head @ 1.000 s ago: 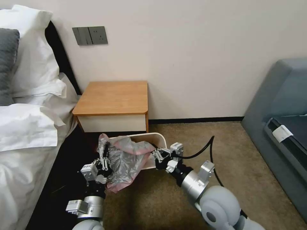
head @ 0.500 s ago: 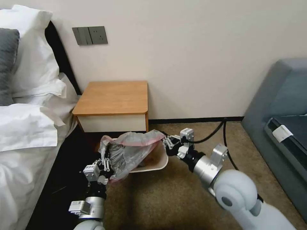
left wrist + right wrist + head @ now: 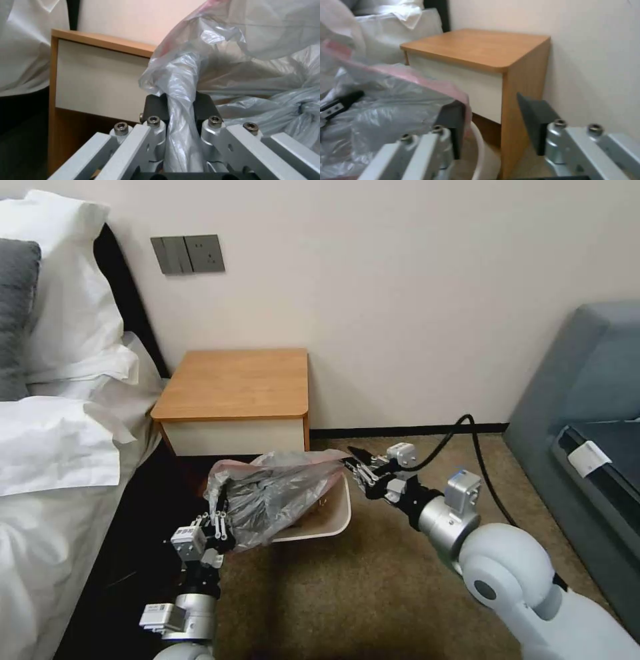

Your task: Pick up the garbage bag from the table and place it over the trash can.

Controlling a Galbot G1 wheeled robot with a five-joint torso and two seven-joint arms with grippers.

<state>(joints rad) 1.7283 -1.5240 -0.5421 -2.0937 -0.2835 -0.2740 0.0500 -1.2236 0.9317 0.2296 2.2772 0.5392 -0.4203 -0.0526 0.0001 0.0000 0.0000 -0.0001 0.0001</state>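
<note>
Head view high, looking down across the carpet toward the wall, both wrist views low and close along their own jaws, all three sharing the worktop [image 3: 237, 383] and garbage bag [image 3: 280, 493]

Pale grey rounded arm shells, silver metal wrists. Black cable [image 3: 460, 430] looping off the right wrist. Silver screw-studded linkages, black pads [image 3: 533, 117].
</note>
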